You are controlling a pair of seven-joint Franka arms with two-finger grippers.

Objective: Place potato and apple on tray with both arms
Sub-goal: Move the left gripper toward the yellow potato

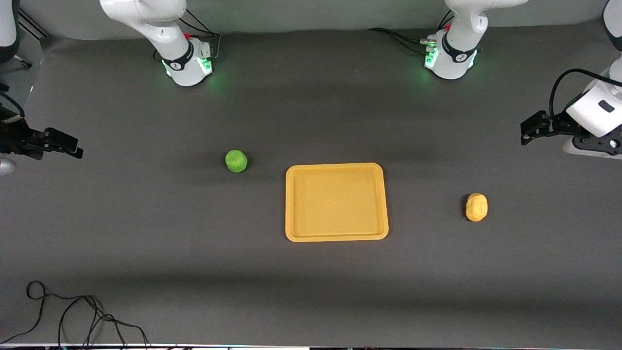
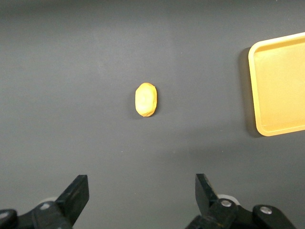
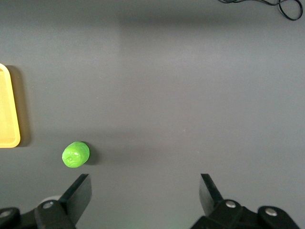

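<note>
The yellow-orange tray (image 1: 336,236) lies empty at the table's middle. The green apple (image 1: 236,161) sits on the table beside the tray, toward the right arm's end. The yellow-orange potato (image 1: 476,207) lies beside the tray, toward the left arm's end. My left gripper (image 1: 529,129) is open and empty, up over the table's edge at the left arm's end; its wrist view shows the potato (image 2: 146,99) and a tray corner (image 2: 254,86). My right gripper (image 1: 65,146) is open and empty, over the table's right-arm end; its wrist view shows the apple (image 3: 76,154) and the tray's rim (image 3: 10,139).
A loose black cable (image 1: 73,316) lies on the table near the front camera's edge at the right arm's end; it also shows in the right wrist view (image 3: 281,5). The two arm bases (image 1: 187,65) (image 1: 449,61) stand at the back.
</note>
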